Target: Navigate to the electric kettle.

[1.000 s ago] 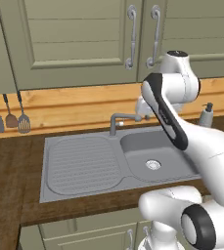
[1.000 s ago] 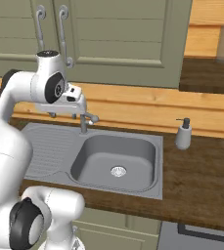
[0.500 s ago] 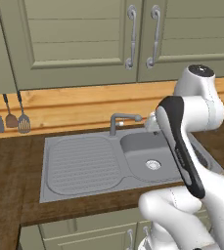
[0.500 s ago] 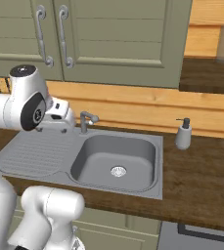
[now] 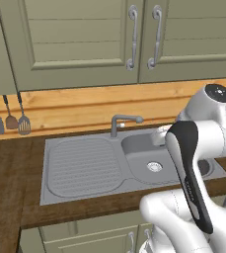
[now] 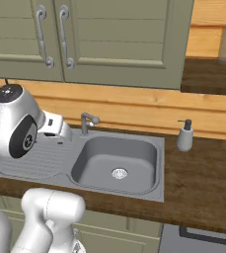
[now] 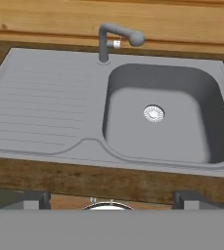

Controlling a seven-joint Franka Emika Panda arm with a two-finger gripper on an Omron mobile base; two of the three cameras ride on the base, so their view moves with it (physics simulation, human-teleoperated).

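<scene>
Kettle: orientation cannot tell | gripper (image 7: 111, 197): fingers spread apart, empty, in front of sink (image 7: 45, 97)

I am counting 1 grey sink (image 5: 75, 170), with 1 basin (image 6: 115, 158) and 1 ribbed drainboard (image 7: 40, 114). I am seeing 1 faucet (image 7: 114, 39) and 1 drain (image 7: 153, 113). I am counting 1 soap dispenser (image 6: 185, 136), 3 hanging utensils (image 5: 10, 118), and 4 cabinet handles (image 5: 143, 37).
</scene>
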